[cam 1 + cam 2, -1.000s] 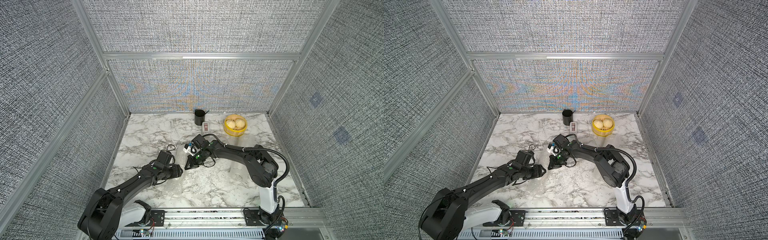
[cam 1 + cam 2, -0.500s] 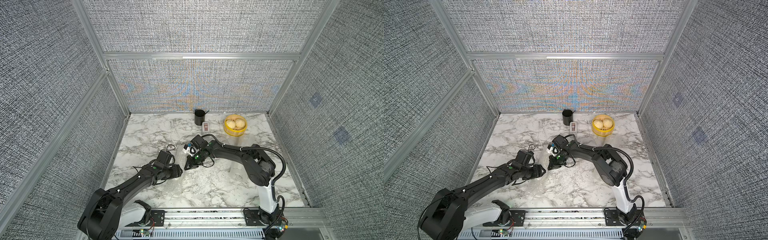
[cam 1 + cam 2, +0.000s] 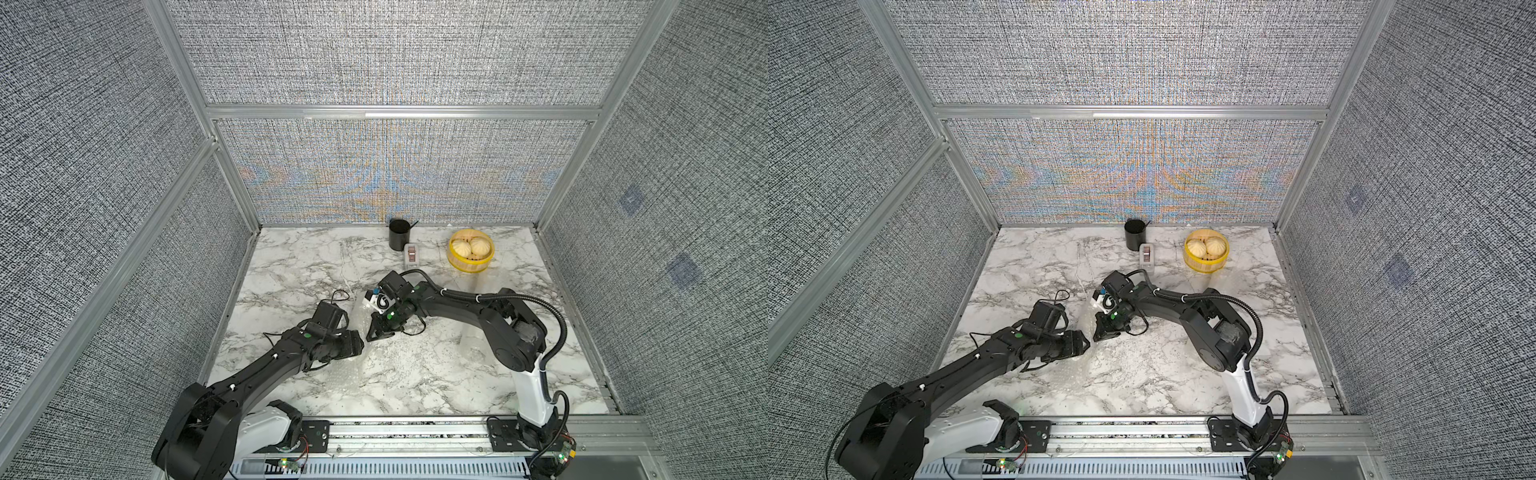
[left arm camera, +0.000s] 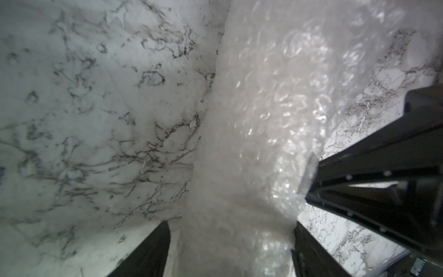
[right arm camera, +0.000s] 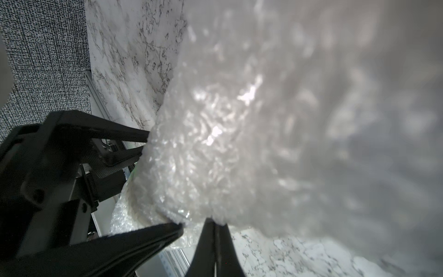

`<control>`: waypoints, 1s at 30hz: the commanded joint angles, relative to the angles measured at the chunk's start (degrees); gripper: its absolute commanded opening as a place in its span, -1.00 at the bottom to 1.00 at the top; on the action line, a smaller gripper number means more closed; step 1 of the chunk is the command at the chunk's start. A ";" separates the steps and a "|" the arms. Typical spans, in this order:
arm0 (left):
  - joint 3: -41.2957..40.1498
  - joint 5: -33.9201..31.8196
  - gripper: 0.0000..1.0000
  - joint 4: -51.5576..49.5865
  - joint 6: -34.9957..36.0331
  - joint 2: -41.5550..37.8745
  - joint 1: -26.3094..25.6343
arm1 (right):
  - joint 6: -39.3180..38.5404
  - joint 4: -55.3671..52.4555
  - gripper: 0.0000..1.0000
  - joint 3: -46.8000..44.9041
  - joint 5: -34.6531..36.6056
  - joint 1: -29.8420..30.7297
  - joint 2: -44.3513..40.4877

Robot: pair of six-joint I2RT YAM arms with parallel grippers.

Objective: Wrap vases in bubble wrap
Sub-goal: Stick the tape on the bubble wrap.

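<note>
Left gripper [image 4: 231,225] straddles the bubble wrap roll [image 4: 251,120], jaws spread wide, not clamping it that I can see. The right gripper [image 5: 215,223] pinches its edge, closed. It lies left-centre on the marble table [image 3: 415,395], long axis near-to-far, between both grippers; any vase inside is hidden.

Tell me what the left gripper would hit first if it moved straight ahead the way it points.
The bubble wrap bundle. It sits directly ahead, between the spread fingers of the left gripper. Whatever is inside is hidden.
</note>
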 commanded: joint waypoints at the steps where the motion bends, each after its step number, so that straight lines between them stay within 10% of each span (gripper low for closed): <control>1: 1.07 -0.21 0.70 -0.58 0.53 -0.76 0.12 | -0.36 -0.37 -1.00 0.51 0.39 0.31 -0.02; 30: 2.46 -2.00 0.25 3.56 -0.22 4.01 1.85 | -0.13 0.18 -1.00 -0.15 1.88 0.57 0.18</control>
